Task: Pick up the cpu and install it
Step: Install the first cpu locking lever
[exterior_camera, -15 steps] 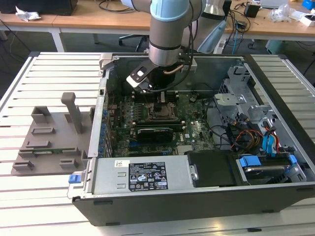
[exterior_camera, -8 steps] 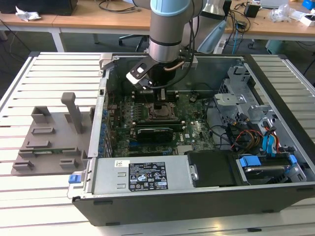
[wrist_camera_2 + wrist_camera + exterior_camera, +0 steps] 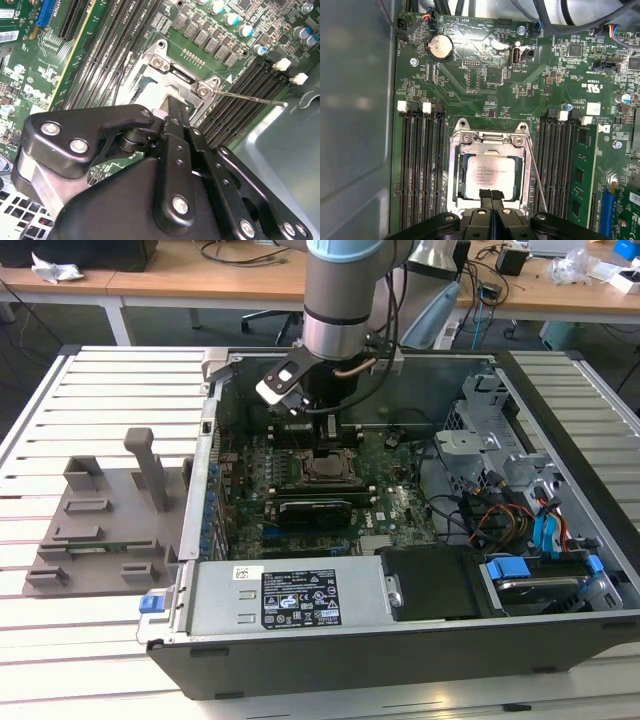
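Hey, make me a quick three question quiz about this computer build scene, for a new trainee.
1. True or false: the chip lies on the grey tray.
2. The fingers at the chip's edge are: A) spread wide, B) shut together, C) clamped on a cable.
3. In the exterior view, which side of the computer case is the tray on?
Key: 1 false, it sits in the socket on the board. 2 B. 3 the exterior view's left.
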